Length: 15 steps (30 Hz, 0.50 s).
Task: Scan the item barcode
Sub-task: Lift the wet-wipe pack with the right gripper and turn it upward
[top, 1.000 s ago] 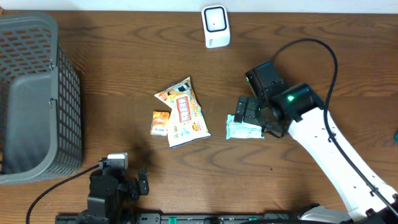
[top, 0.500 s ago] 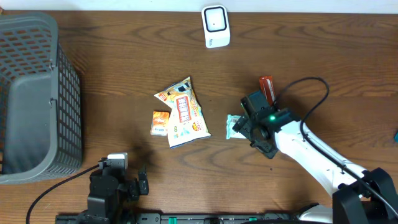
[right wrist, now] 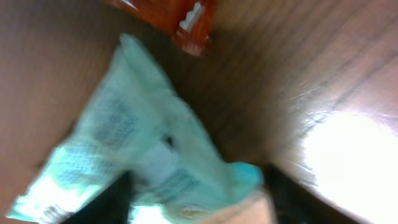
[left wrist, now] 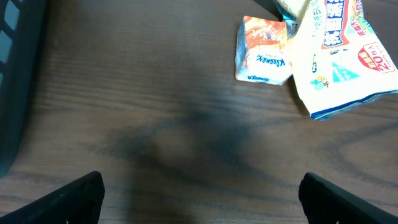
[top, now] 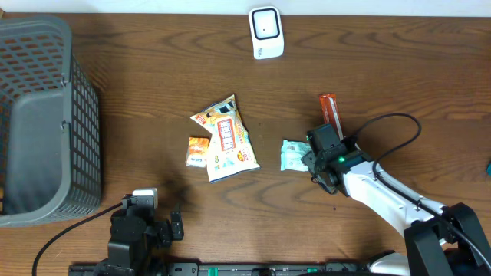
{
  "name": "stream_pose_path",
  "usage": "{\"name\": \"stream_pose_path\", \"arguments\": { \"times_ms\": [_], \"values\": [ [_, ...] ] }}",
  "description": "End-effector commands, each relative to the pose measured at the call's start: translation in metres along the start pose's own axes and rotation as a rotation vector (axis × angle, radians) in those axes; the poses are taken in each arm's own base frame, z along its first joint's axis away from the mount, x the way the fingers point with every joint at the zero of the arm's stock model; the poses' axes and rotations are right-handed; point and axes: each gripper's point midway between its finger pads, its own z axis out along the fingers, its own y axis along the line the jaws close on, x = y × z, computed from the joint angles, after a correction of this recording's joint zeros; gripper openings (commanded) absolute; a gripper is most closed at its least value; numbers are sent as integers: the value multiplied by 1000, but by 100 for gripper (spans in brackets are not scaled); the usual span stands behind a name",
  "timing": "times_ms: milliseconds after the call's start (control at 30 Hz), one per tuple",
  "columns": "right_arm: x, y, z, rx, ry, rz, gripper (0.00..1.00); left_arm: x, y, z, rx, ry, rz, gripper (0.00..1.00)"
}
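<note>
A teal packet [top: 294, 154] lies flat on the wooden table right of centre. My right gripper [top: 311, 157] is down at its right end. In the right wrist view the blurred packet [right wrist: 149, 155] fills the space between my gripper's [right wrist: 196, 199] dark fingers [right wrist: 115, 202], one on each side of it; the blur hides whether they press it. The white scanner [top: 266, 32] stands at the table's far edge. My left gripper [left wrist: 201, 196] hovers open over bare wood near the front edge, holding nothing.
A red packet [top: 328, 110] lies just behind the right gripper. A yellow-and-white snack bag [top: 226, 138] and a small orange Kleenex pack [top: 198, 150] lie at the centre. A grey mesh basket [top: 46, 115] fills the left side.
My right arm has drawn back toward the front and dropped onto the teal packet's right end, uncovering the red packet. Its fingers have narrowed round the packet. The left arm has not moved.
</note>
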Motion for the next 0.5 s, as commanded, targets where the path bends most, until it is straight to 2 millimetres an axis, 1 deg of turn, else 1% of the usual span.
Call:
{"name": "stream_pose_path", "arguments": {
  "times_ms": [0,33,67,133,200,233,300,333,400,467],
  "values": [
    [-9,-23,11,50,-41,11,47,1,1,0,-7,3,1,100],
    [-9,-18,14,18,-47,-35,49,1,1,0,-7,3,1,100],
    [-9,-14,15,-10,-46,-73,47,1,1,0,-7,3,1,100],
    [-5,-7,17,-57,-30,-122,33,1,1,0,-7,3,1,100],
    [-3,-4,19,-77,-22,-149,8,1,1,0,-7,3,1,100],
    [-3,-4,19,-77,-23,-157,1,1,1,0,-7,3,1,100],
    [-4,1,18,-97,-34,-206,1,1,1,0,-7,3,1,100],
    [-5,7,17,-121,-40,-250,1,1,1,0,-7,3,1,100],
    [0,26,13,-211,-18,-345,1,1,1,0,-7,3,1,100],
    [12,53,1,-359,40,-465,1,1,1,0,-7,3,1,100]
  ]
}}
